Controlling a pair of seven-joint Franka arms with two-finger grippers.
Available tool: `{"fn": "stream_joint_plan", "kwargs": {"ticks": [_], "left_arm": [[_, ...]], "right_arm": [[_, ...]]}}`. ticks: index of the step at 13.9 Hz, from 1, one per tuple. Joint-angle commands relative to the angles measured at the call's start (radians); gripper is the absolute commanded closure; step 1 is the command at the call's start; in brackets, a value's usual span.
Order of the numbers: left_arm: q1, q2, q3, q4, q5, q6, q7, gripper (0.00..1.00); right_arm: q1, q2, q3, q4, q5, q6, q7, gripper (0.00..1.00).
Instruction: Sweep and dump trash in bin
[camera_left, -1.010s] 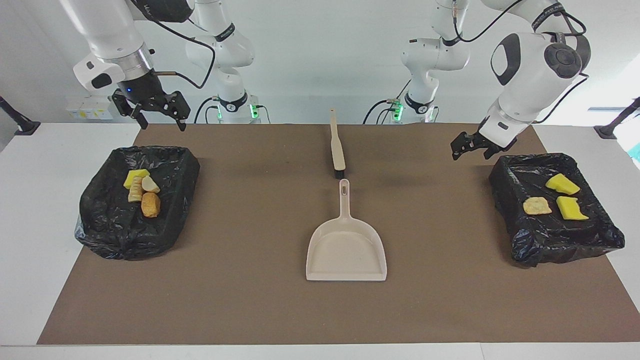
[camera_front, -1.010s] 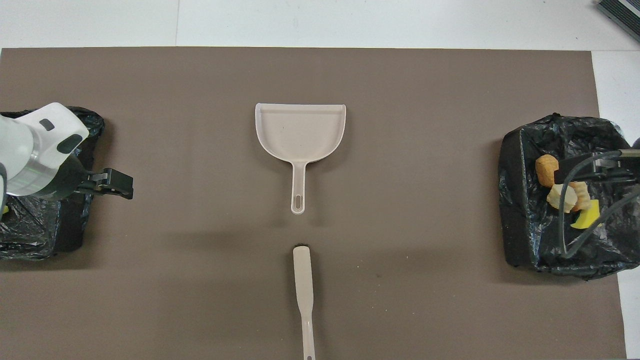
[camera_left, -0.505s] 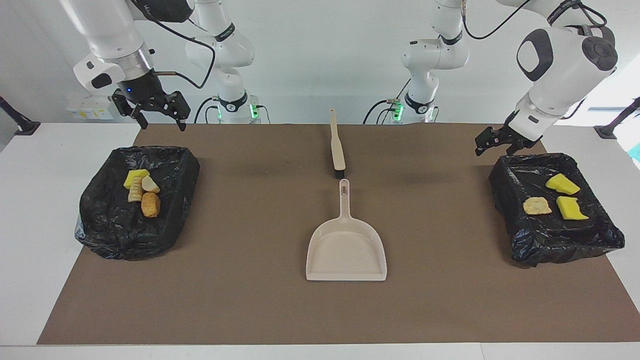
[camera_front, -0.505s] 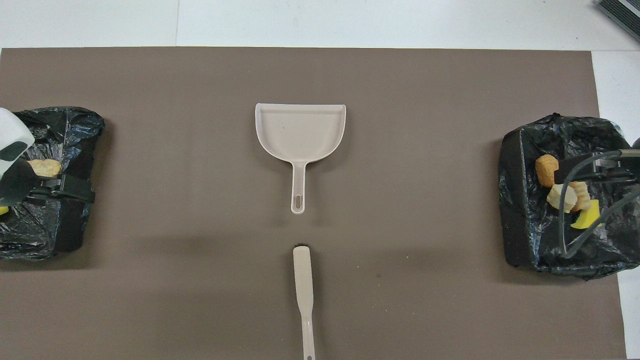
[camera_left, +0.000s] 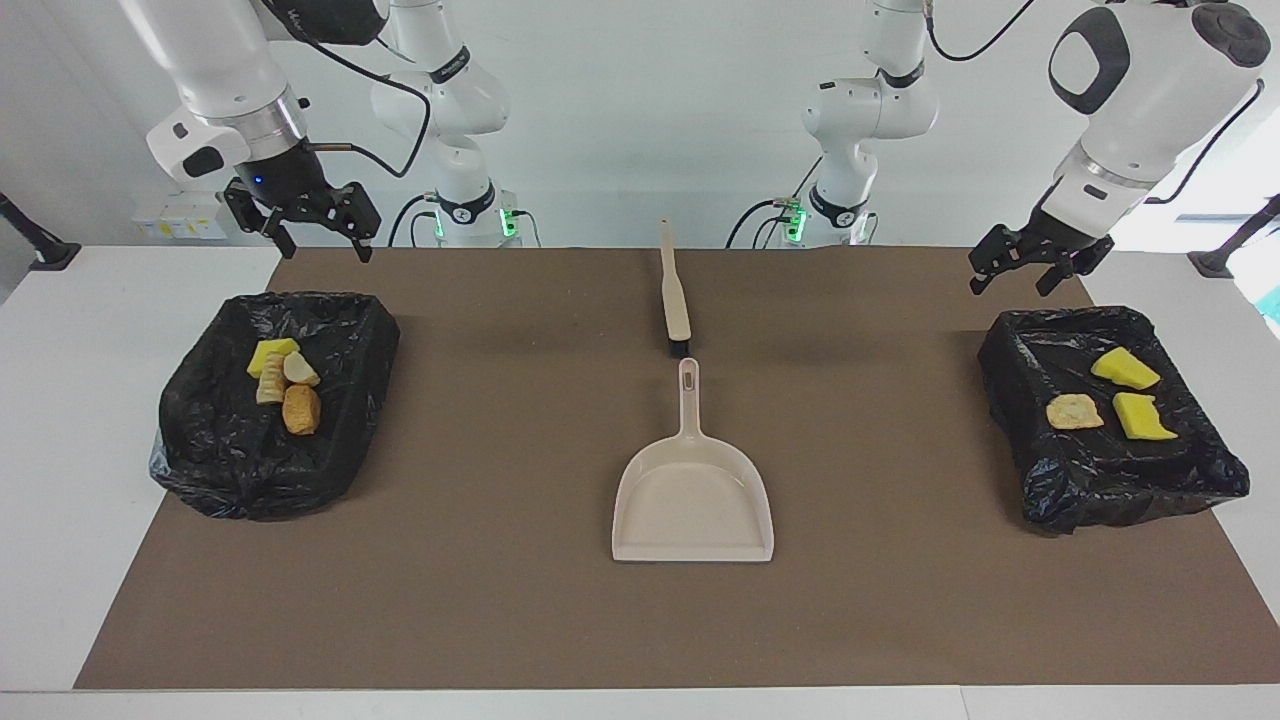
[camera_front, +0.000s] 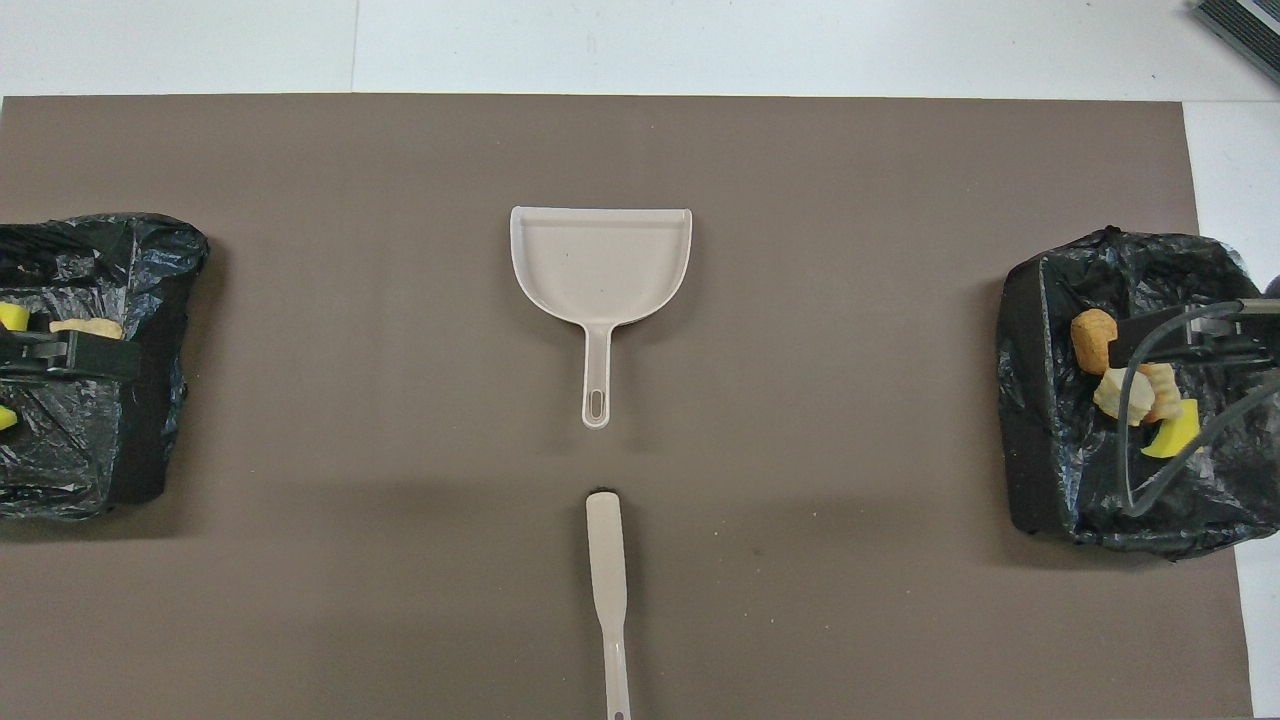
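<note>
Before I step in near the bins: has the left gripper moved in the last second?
Yes. The left gripper has risen and swung outward, away from the brush, over the black-lined bin's robot-side rim.

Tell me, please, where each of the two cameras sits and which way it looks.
Facing view: high across the table, looking at the robots; both arms show, with the left pincer and right pincer open and raised near their bins.
Overhead view: high above the robots' end, looking forward and steeply down; only the left pincer and right pincer show, over the bins.
Shared: the dustpan, the brush, both black-lined bins and the trash in them, turned half around.
</note>
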Motion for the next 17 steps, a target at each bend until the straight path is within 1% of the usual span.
{"fn": "stream_joint_plan", "kwargs": {"ticks": [1, 5, 7, 9, 10, 13, 14, 17], "left_arm": [[0.002, -0.019, -0.012, 0.044, 0.011, -0.062, 0.009, 0.0], [-0.007, -0.026, -0.017, 0.1, 0.011, -0.14, 0.009, 0.0], [-0.007, -0.026, -0.012, 0.108, 0.013, -0.163, 0.009, 0.0], [-0.009, -0.016, -0.018, 0.181, 0.014, -0.201, 0.006, 0.0], [-0.009, -0.011, -0.018, 0.194, 0.014, -0.212, 0.006, 0.0], [-0.014, -0.011, -0.021, 0.194, 0.016, -0.211, -0.002, 0.0], [-0.014, -0.011, -0.037, 0.194, 0.016, -0.214, -0.007, 0.0], [-0.014, -0.014, -0.098, 0.217, 0.125, -0.26, -0.017, 0.0]], "right_arm": [[-0.006, -0.021, 0.003, -0.021, 0.02, 0.0, 0.016, 0.0], [-0.006, -0.022, 0.003, -0.021, 0.02, 0.0, 0.015, 0.0], [-0.006, -0.021, 0.003, -0.021, 0.02, 0.0, 0.015, 0.0], [-0.006, -0.022, 0.003, -0.021, 0.02, 0.0, 0.016, 0.0], [-0.006, -0.022, 0.003, -0.021, 0.02, 0.0, 0.016, 0.0], [-0.006, -0.02, 0.003, -0.021, 0.02, 0.0, 0.016, 0.0], [-0.006, -0.021, 0.003, -0.021, 0.02, 0.0, 0.015, 0.0], [-0.006, -0.022, 0.003, -0.021, 0.02, 0.0, 0.015, 0.0]]}}
